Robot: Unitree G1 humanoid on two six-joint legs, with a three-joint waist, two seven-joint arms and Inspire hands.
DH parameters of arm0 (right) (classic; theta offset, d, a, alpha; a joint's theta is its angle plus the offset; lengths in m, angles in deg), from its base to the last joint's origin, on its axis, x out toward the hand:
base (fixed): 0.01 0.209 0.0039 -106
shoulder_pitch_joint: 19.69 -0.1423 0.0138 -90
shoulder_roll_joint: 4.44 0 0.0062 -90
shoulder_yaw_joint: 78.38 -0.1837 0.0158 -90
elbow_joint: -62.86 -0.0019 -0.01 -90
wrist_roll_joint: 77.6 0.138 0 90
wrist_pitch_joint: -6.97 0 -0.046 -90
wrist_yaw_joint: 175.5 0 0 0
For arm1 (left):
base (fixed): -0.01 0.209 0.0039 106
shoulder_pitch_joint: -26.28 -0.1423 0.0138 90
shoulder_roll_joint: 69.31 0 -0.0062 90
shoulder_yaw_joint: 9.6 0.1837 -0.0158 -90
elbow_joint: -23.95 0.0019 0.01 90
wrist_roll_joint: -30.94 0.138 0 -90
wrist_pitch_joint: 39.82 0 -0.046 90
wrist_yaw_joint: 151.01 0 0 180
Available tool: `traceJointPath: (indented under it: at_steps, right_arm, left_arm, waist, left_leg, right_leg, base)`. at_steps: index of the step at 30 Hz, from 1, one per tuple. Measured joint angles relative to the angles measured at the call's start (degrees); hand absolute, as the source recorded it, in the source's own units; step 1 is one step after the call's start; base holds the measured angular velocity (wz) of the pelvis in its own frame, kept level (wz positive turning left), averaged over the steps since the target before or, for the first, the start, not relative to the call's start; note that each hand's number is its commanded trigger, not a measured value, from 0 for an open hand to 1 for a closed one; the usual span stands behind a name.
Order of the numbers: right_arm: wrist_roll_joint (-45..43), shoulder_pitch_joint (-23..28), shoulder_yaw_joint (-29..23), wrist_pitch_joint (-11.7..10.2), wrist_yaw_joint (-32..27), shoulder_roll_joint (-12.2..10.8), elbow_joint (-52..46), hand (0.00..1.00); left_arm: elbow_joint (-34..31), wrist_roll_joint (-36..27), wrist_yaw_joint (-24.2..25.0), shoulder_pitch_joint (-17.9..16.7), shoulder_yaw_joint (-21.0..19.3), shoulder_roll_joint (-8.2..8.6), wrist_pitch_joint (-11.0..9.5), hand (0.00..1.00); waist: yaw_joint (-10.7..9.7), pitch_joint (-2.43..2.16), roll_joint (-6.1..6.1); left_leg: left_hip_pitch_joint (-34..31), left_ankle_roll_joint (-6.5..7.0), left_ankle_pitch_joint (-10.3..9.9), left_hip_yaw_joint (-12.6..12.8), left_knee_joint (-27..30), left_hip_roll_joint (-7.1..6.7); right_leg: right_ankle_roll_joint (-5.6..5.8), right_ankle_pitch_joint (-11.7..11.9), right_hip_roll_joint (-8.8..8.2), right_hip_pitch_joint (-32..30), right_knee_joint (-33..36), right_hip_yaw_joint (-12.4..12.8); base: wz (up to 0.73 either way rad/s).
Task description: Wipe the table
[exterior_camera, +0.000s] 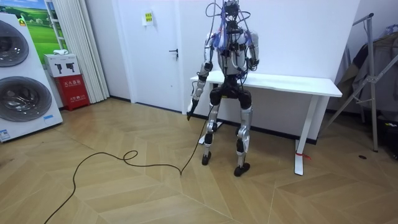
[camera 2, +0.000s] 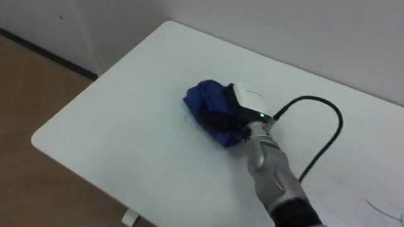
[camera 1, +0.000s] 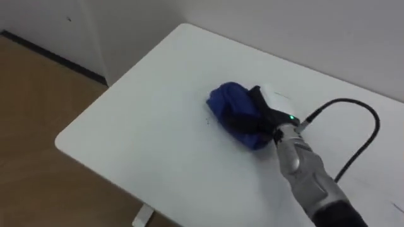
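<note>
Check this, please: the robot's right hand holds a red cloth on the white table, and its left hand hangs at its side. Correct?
Not quite: the cloth is blue, not red, as the left eye view shows. The rest stands: the right hand holds it on the white table, and the left hand hangs at the robot's side.

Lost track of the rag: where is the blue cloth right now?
In the left eye view, the blue cloth lies bunched on the white table, toward its left end, gripped by the right hand.
</note>
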Motion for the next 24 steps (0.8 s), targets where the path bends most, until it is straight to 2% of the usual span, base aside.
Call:
traceJointPath:
  at_steps: [2, 3, 4, 5, 8, 11, 13, 15, 16, 17, 18, 19, 20, 21, 23, 24]
  right_arm:
    - [1.1, 5.3, -7.2, -3.3, -4.5, 2.6, 1.3, 1.0]
    - [1.8, 6.5, -9.0, -3.7, -5.6, 3.4, 1.7, 1.0]
    - [3.2, 8.7, -12.9, -4.9, -7.5, 5.0, 3.5, 1.0]
    - [4.6, 10.0, -16.6, -5.7, -9.0, 6.4, 6.3, 1.0]
    - [9.7, 13.9, -24.1, -6.1, -11.0, 9.2, 12.1, 1.0]
    - [12.0, 14.9, -29.0, -6.0, -11.2, 11.1, 17.0, 1.0]
    - [12.5, 15.5, -29.7, -5.6, -11.2, 11.7, 18.0, 1.0]
    - [13.4, 15.8, -29.2, -4.5, -11.2, 11.5, 16.6, 1.0]
    - [14.0, 15.3, -28.3, -2.9, -11.2, 11.2, 15.4, 1.0]
    - [14.1, 14.6, -27.1, -0.4, -11.1, 10.9, 13.9, 1.0]
    - [14.1, 13.9, -26.7, 0.7, -10.9, 10.5, 13.1, 1.0]
    - [13.9, 12.7, -24.4, 3.5, -10.1, 9.1, 10.4, 1.0]
    - [12.7, 11.3, -21.1, 6.0, -8.9, 7.8, 6.4, 1.0]
    - [11.5, 10.1, -18.8, 6.8, -8.2, 7.1, 4.9, 1.0]
    - [6.4, 2.9, -7.4, 9.3, -3.9, 4.7, -0.6, 1.0]
    - [4.9, 0.2, -4.3, 9.1, -2.5, 4.3, -1.4, 1.0]
  left_arm:
    - [1.2, 1.4, -0.5, -1.7, -3.9, -0.26, -0.5, 0.0]
    - [1.6, 1.4, -0.5, -1.7, -4.6, -0.43, -0.9, 0.0]
    - [2.1, 1.4, -0.5, -1.6, -5.9, -0.95, -1.3, 0.0]
    - [2.1, 1.4, -0.7, -1.5, -6.3, -1.59, -2.0, 0.0]
    - [2.2, 1.8, -0.7, -0.2, -7.9, -2.99, -4.1, 0.0]
    - [1.8, 1.8, -0.7, 2.6, -7.9, -3.7, -4.2, 0.0]
    - [1.6, 1.7, -0.8, 4.3, -6.9, -3.7, -4.3, 0.0]
    - [0.0, 1.2, -0.8, 4.4, -4.6, -3.27, -4.8, 0.0]
    - [0.0, 1.0, -0.8, 5.0, -2.8, -3.15, -5.0, 0.0]
    - [0.4, 0.7, -0.8, 5.6, -1.0, -3.06, -5.0, 0.0]
    - [0.5, 0.8, -0.8, 5.9, -0.2, -2.97, -5.0, 0.0]
    - [0.6, 1.2, -0.8, 6.3, 0.8, -2.62, -4.9, 0.0]
    - [0.9, 1.1, -0.8, 6.7, 1.8, -2.3, -4.2, 0.0]
    - [1.1, 1.0, -0.8, 6.8, 2.2, -2.03, -3.9, 0.0]
    - [2.7, 0.0, -0.5, 7.4, 4.2, -0.85, -2.8, 0.0]
    - [3.3, -0.1, -0.3, 7.6, 4.7, -0.78, -2.7, 0.0]
  waist:
    - [-3.5, -0.04, -0.02]
    - [-4.2, -0.03, -0.02]
    - [-5.5, -0.07, -0.06]
    - [-7.0, -0.31, -0.22]
    - [-9.2, -1.14, -0.66]
    - [-11.3, -1.26, -0.84]
    - [-12.0, -1.31, -0.7]
    - [-12.0, -1.41, -0.4]
    - [-11.5, -1.39, -0.19]
    - [-9.9, -1.34, 0.11]
    - [-9.2, -1.36, 0.23]
    - [-7.9, -1.29, 0.46]
    - [-6.2, -1.22, 0.72]
    - [-5.8, -1.15, 0.92]
    - [-3.0, -0.72, 1.58]
    - [-2.4, -0.7, 2.4]
  left_leg:
    - [0.6, 0.15, -0.1, 0.4, -0.1, -0.29]
    - [0.7, 0.16, -0.1, 0.4, -0.1, -0.29]
    - [0.9, 0.16, -0.1, 0.7, -0.3, -0.29]
    - [1.0, 0.17, -0.1, 1.2, -0.4, -0.27]
    - [1.5, 0.2, -0.1, 2.3, -0.3, -0.04]
    - [1.0, 0.41, -0.3, 2.3, 0.3, 0.1]
    - [0.8, 0.39, -0.4, 2.3, 0.5, 0.31]
    - [0.8, 0.13, -0.6, 2.4, 0.5, 0.52]
    - [0.9, 0.14, -0.6, 2.4, 0.7, 0.52]
    - [0.9, 0.17, -0.6, 2.4, 0.7, 0.53]
    - [0.8, 0.23, -0.5, 2.4, 0.7, 0.58]
    - [0.7, 0.27, -0.5, 2.5, 0.7, 0.76]
    - [0.4, 0.25, -0.4, 2.7, 0.8, 1.05]
    - [0.3, 0.24, -0.3, 2.5, 0.8, 1.12]
    - [-0.3, 0.3, -0.1, 2.2, 0.5, 1.21]
    - [-0.4, 0.31, 0.0, 2.1, 0.5, 1.21]
  right_leg:
    - [0.14, 0.0, -0.13, 1.0, -0.6, -0.1]
    - [0.14, 0.0, -0.15, 1.0, -0.7, 0.0]
    - [0.17, 0.0, -0.14, 1.0, -0.7, 0.1]
    - [0.2, 0.0, -0.15, 1.0, -0.6, 0.2]
    - [0.29, 0.0, -0.18, 0.9, -0.6, 0.2]
    - [0.74, -0.3, -0.16, 0.7, -0.5, 0.2]
    - [0.79, -0.4, -0.02, 0.8, -0.3, 0.3]
    - [0.63, -0.3, 0.12, 0.8, -0.2, 0.7]
    - [0.56, -0.2, 0.22, 0.3, 0.2, 1.7]
    - [0.17, 0.0, 0.48, -0.6, 0.6, 3.1]
    - [-0.16, 0.2, 0.61, -1.1, 0.7, 3.7]
    - [-0.64, 0.6, 0.93, -2.0, 1.0, 4.7]
    - [-1.14, 0.9, 1.32, -2.9, 1.6, 5.6]
    - [-1.34, 1.1, 1.59, -3.3, 1.6, 6.0]
    - [-1.85, 1.4, 1.91, -5.1, 2.2, 6.8]
    - [-1.9, 1.4, 2.03, -5.5, 2.3, 7.2]
  base:
    - [0.04]
    - [-0.11]
    - [-0.06]
    - [-0.09]
    - [-0.18]
    - [-0.08]
    - [-0.06]
    - [-0.12]
    - [-0.31]
    - [-0.41]
    - [-0.53]
    - [-0.55]
    - [-0.51]
    - [-0.43]
    - [-0.31]
    - [-0.06]
